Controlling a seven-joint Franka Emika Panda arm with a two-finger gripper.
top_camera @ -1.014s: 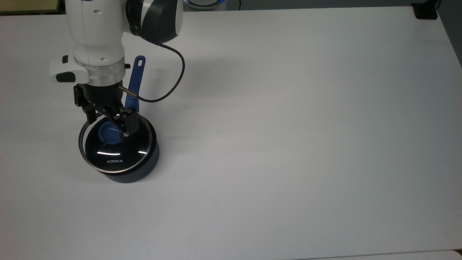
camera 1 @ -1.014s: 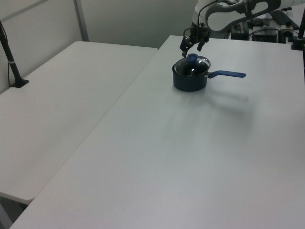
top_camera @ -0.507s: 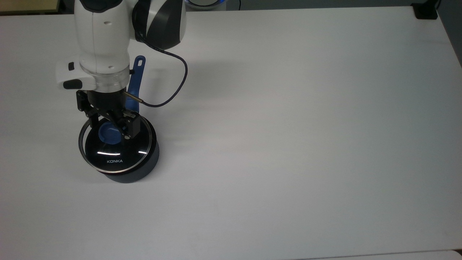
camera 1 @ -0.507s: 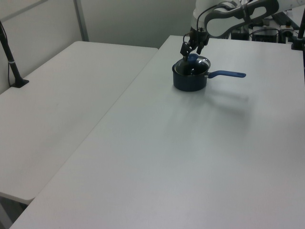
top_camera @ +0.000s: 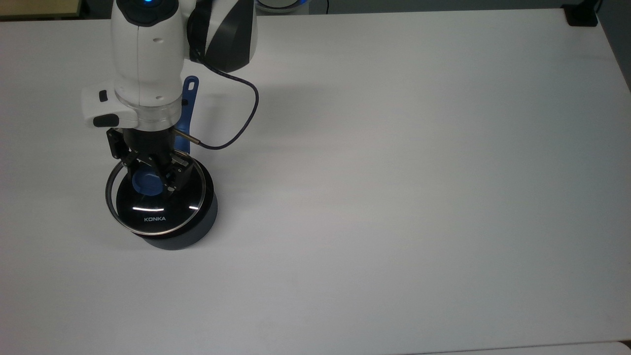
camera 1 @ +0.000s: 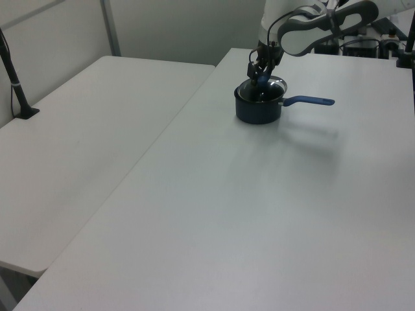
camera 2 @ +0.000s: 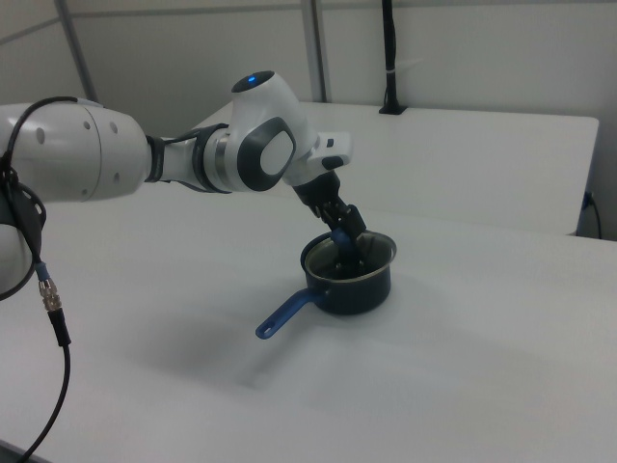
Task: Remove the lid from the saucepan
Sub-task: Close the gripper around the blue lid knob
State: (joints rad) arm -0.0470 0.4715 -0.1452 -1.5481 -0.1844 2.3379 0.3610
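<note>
At counter's 9 o'clock edge in top view, gripper straddles knob, fingers apart (not clamped yet); lid sits on saucepan. Grasp step; next close, lift straight.

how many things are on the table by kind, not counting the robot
saucepan: 1, dark pot with a long blue handle
lid: 1, clear glass with a blue knob, sitting on the saucepan
total: 2
</note>
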